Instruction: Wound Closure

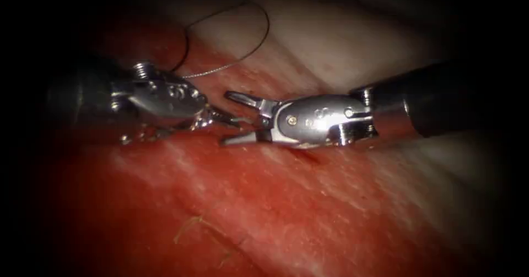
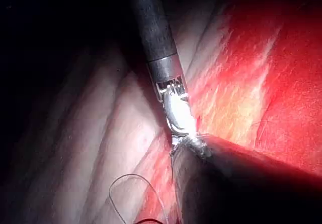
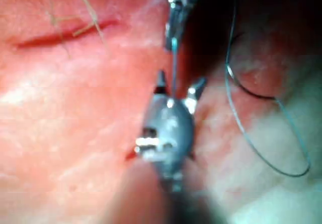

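My left tool [image 1: 212,114] comes in from the left with its jaws shut on the thread, held just above the red tissue [image 1: 286,200] and not in it. My right tool [image 1: 227,118] faces it with its jaws wide open, one above and one below the thread's free end. In the right wrist view the thin thread [image 3: 173,68] runs from the left tool [image 3: 172,43] into the gap of the open right jaws [image 3: 178,83]. Thread [image 1: 248,51] loops up behind the left tool over the pale tissue.
Pale loose fibres [image 1: 187,224] lie on the red tissue toward the front, beside a red slit [image 3: 60,35]. The thread loop [image 3: 241,123] lies on pale tissue [image 1: 341,40] behind the tools. The right tool's dark shaft [image 2: 156,32] crosses the left wrist view.
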Robot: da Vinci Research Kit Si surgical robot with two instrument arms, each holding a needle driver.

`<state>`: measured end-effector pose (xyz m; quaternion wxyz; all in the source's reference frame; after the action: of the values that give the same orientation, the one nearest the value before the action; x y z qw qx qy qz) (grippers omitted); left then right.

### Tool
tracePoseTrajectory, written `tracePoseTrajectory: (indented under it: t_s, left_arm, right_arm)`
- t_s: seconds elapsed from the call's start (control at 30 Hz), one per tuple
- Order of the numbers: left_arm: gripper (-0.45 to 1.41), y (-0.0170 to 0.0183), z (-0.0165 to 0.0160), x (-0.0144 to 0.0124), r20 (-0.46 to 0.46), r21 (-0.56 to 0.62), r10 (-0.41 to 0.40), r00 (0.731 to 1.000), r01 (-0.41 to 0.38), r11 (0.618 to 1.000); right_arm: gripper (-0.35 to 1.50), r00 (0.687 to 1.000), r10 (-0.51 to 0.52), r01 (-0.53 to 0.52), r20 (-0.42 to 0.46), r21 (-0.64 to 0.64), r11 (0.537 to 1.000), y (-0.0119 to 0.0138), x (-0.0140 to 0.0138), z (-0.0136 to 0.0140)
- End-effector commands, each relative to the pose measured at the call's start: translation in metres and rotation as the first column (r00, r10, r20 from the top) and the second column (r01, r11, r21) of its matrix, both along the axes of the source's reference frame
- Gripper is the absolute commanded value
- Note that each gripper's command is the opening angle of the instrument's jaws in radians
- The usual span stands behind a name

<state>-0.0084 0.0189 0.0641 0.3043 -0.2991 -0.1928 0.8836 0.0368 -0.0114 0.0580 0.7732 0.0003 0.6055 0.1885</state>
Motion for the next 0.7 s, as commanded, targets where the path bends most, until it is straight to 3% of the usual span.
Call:
tracePoseTrajectory:
  t_s: [0.03, 0.53, 0.6, 0.7]
  left_arm:
    - [-0.45, -0.0002, 0.0004, -0.0005, 0.002, -0.001, -0.001, 1.000, 0.001, 1.000]
    - [-0.45, -0.0005, 0.0000, -0.0007, 0.016, 0.005, 0.005, 1.000, -0.005, 1.000]
    - [-0.45, -0.0005, 0.0000, -0.0007, 0.016, 0.005, 0.005, 1.000, -0.005, 1.000]
    - [-0.45, -0.0005, -0.0001, -0.0006, 0.016, 0.005, 0.005, 1.000, -0.006, 1.000]
  right_arm:
    - [1.46, 1.000, -0.003, 0.003, 0.000, 0.001, 1.000, -0.0006, 0.0009, 0.0004]
    - [1.41, 1.000, -0.012, 0.012, 0.002, -0.002, 1.000, -0.0008, 0.0020, 0.0011]
    - [1.31, 1.000, -0.014, 0.014, 0.000, -0.004, 1.000, -0.0010, 0.0020, 0.0011]
    - [0.45, 0.998, -0.068, 0.068, 0.000, 0.011, 0.998, -0.0013, 0.0016, 0.0011]
